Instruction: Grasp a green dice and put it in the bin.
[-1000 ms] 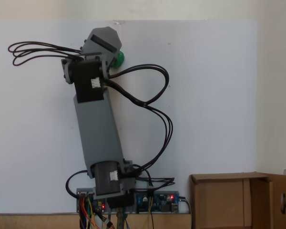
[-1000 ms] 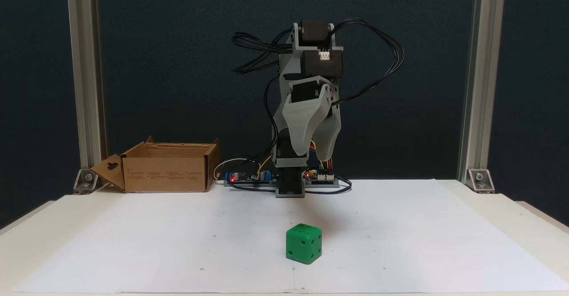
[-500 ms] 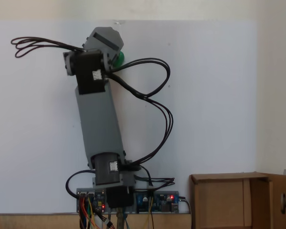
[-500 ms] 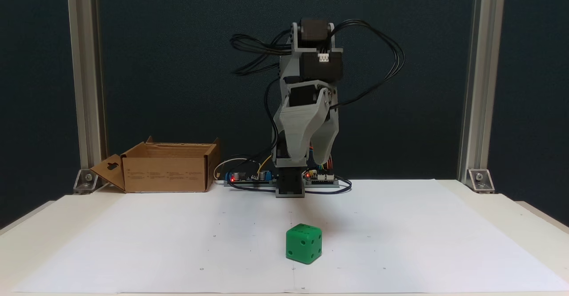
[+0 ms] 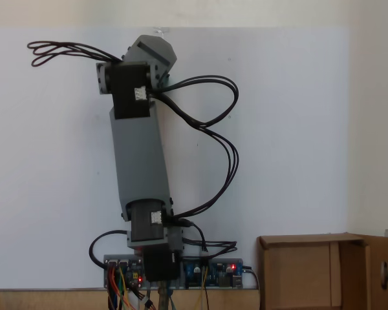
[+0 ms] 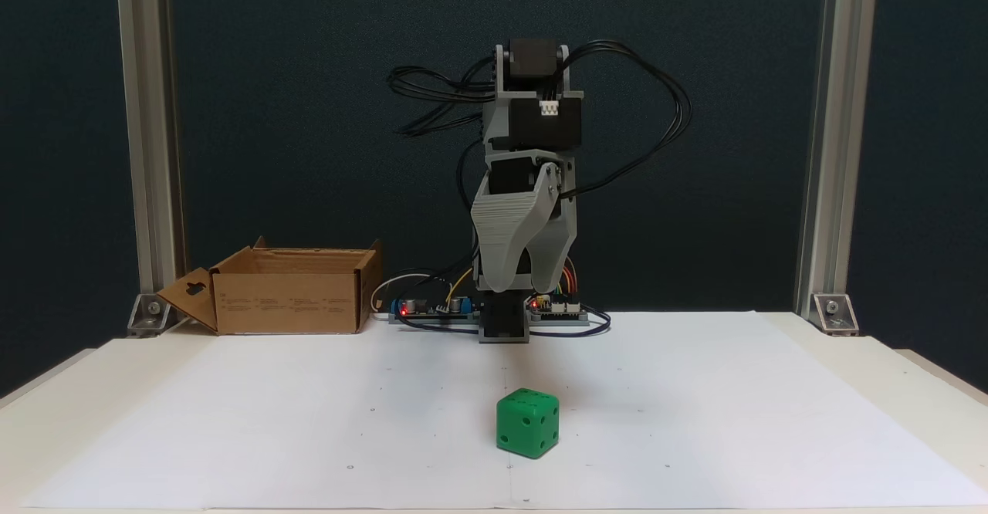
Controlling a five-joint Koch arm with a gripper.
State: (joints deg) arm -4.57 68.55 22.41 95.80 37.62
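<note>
While the green dice (image 6: 528, 423) rests on the surface (image 6: 695, 421), the claw (image 6: 521, 286) hangs above it — slightly open, empty.

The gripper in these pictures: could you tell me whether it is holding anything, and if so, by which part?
Nothing is held. The gripper hangs above the paper with its jaws apart and nothing between them, while the green dice sits untouched on the white paper below.

From above, my own arm (image 5: 139, 161) covered the green dice, and my gripper lay hidden beneath my wrist. The bin (image 5: 330, 271) was cut off by the lower and right edges there. From the front, my jaws overlapped, so their gap could not be told; the bin's (image 6: 289, 290) inside was hidden by its wall.
</note>
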